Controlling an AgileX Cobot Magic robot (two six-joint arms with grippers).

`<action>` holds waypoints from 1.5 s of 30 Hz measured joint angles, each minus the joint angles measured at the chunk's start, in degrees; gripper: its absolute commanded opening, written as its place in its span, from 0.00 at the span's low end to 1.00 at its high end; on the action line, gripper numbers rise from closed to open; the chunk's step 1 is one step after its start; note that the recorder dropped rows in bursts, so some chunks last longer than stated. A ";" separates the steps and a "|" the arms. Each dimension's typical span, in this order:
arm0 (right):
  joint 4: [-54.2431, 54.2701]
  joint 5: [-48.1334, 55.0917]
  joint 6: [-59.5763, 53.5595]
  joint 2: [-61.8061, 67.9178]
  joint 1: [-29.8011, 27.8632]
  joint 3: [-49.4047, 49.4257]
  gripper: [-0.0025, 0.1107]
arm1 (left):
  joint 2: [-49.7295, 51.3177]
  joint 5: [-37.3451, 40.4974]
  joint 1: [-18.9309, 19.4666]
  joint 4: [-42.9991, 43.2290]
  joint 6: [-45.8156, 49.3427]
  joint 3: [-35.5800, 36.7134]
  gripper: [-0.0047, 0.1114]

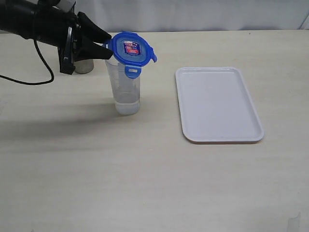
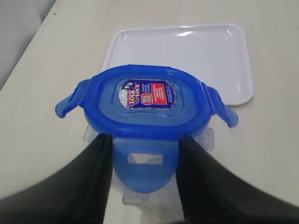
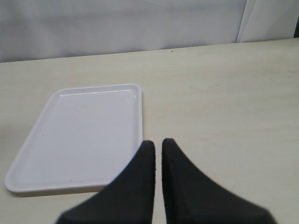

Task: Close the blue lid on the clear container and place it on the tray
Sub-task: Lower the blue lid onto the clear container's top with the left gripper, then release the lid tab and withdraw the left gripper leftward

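The pale table (image 1: 145, 183) carries the white tray (image 1: 218, 104), which lies flat with nothing on it. Well apart from the tray, on the left arm's side, the clear container (image 1: 127, 92) stands upright on the table. A grey steel cup (image 1: 84, 66) stands farther from the tray again, mostly hidden behind the arm. The blue lid (image 1: 131, 48) sits at the container's mouth, tilted rather than level, with its flaps sticking out unlatched. It has not yet dropped over the rim.

The left gripper (image 1: 107, 47) pinches the lid's flap on the side away from the tray, one finger on each edge. The right gripper (image 3: 158, 144) hangs well away from the tray, its fingers pressed almost together on nothing.

The step in hand looks like seating the lid. It should be levelled and centred on the rim first, then pressed straight down. A sideways push on so tall and narrow a container would likely tip it.
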 measured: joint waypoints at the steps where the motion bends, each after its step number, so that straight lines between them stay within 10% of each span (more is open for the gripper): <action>1: 0.00 0.00 0.00 0.00 0.00 0.00 0.07 | 0.00 -0.11 0.00 0.00 0.00 0.00 0.04; 45: 0.00 0.00 0.00 0.00 0.00 0.00 0.07 | 4.37 2.47 3.25 -1.14 -2.35 0.00 0.04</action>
